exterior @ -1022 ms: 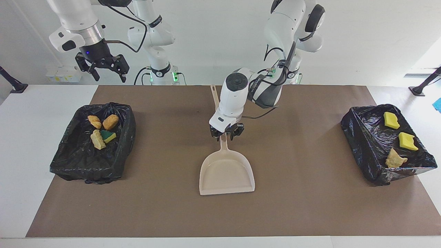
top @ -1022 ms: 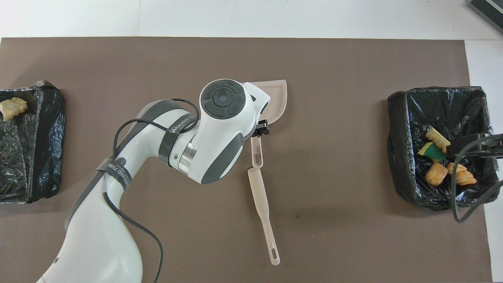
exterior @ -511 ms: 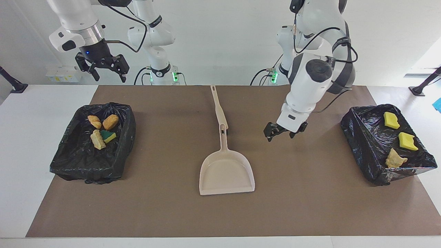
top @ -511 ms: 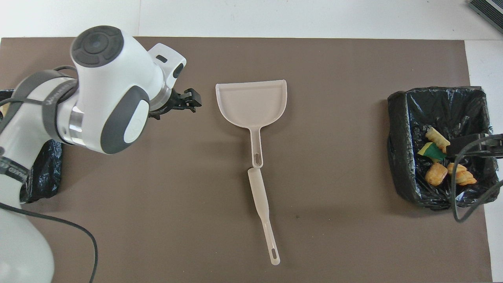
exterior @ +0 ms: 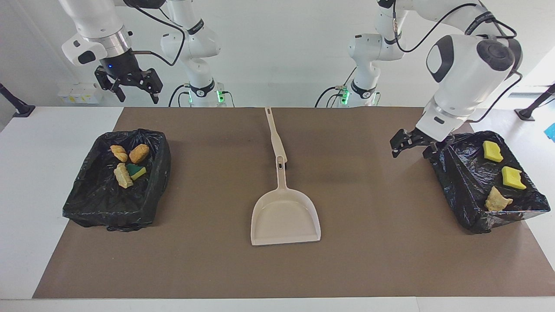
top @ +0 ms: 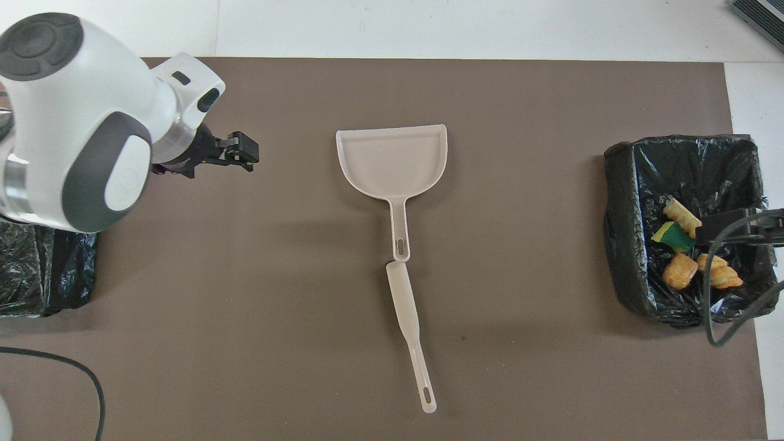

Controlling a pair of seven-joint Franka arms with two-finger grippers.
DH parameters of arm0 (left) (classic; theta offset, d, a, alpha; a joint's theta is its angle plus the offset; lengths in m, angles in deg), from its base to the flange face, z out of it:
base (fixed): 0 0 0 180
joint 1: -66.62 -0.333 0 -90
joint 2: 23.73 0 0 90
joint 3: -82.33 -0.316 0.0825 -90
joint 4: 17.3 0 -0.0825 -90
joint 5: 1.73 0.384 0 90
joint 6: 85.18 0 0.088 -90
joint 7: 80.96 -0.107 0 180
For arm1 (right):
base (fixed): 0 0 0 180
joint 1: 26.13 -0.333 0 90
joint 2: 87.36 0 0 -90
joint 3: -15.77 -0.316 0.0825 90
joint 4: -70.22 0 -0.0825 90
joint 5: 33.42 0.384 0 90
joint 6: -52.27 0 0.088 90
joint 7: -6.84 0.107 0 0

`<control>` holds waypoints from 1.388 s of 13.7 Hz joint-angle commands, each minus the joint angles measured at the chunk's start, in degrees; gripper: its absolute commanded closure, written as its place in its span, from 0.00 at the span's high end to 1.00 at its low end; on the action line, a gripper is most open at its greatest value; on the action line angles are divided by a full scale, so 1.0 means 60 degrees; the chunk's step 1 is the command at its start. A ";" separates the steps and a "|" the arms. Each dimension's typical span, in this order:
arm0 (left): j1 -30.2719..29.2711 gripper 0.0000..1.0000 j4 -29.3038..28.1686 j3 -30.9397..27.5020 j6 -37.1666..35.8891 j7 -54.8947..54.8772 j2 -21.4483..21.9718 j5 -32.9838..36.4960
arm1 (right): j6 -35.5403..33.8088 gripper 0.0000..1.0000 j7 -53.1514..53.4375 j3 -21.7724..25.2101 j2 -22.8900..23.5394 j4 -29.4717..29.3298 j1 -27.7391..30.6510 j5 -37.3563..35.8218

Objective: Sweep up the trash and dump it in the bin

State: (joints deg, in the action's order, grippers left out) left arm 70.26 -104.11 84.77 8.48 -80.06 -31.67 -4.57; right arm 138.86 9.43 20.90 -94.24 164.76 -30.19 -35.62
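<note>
Dustpan (top: 392,160) lies flat mid-mat, mouth pointing away from the robots, handle toward them. Brush (top: 409,334) lies in line with it, nearer the robots, its tip touching the handle end. Left gripper (top: 240,149) is raised over bare brown mat (top: 527,257), empty, jaws apart. Black-lined bin (top: 618,226) at the right arm's end holds trash (top: 678,271): bread pieces, one green-and-yellow sponge chunk. Second bin (top: 55,269) partly hidden under the left arm.

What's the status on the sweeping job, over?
Left gripper open, empty, beside one bin; right gripper open, waiting above the table's edge. All trash binned. Dustpan and brush on the mat, nothing in the way.
</note>
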 commanded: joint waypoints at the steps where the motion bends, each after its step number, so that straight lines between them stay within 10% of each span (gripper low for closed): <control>1: -0.0080 1.00 -0.0414 0.0078 -0.0302 -0.0136 0.0604 0.0193 | -0.0060 1.00 -0.0271 -0.0036 -0.0010 -0.0024 0.0136 0.0206; 19: -0.0402 1.00 -0.0137 0.0049 -0.0991 -0.0429 0.1177 0.0326 | -0.0060 1.00 -0.0271 -0.0050 -0.0010 -0.0024 0.0121 0.0206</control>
State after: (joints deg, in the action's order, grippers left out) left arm 68.50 -105.15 84.79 3.80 -81.23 -25.54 -3.07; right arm 138.86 9.43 20.90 -94.24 164.76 -30.19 -35.62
